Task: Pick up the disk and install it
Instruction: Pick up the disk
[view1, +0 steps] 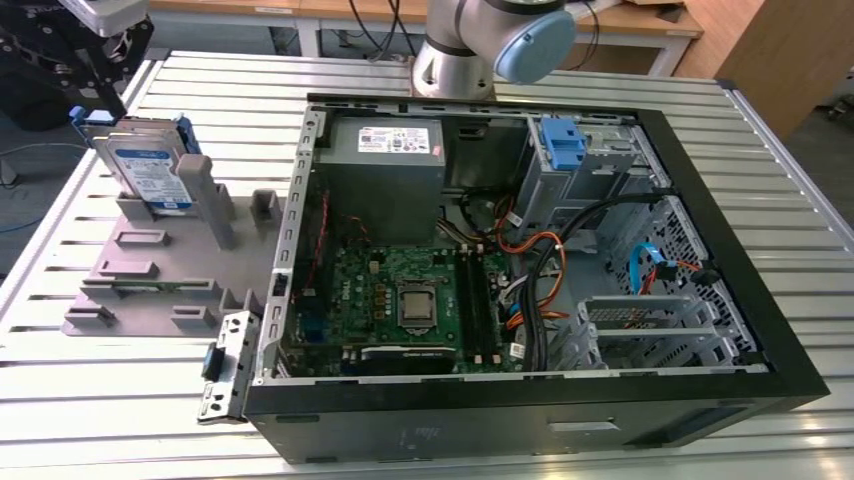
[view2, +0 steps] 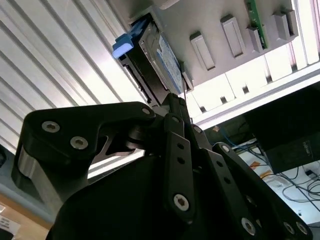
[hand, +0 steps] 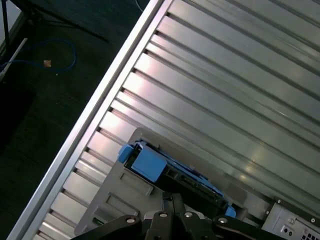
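Silver-grey disk (view1: 144, 170) stood on edge in grey holder (view1: 140, 270) on table (view1: 107, 400), beside open computer case (view1: 534, 425) (on the exterior view's left), hand (view2: 174, 100) at its edge, not gripping it.

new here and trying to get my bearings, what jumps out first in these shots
The open computer case takes up the exterior view's middle and right, with its green motherboard laid bare. At that view's left, the disk stands on edge in a grey fixture on the slatted table, and the gripper is close above it.
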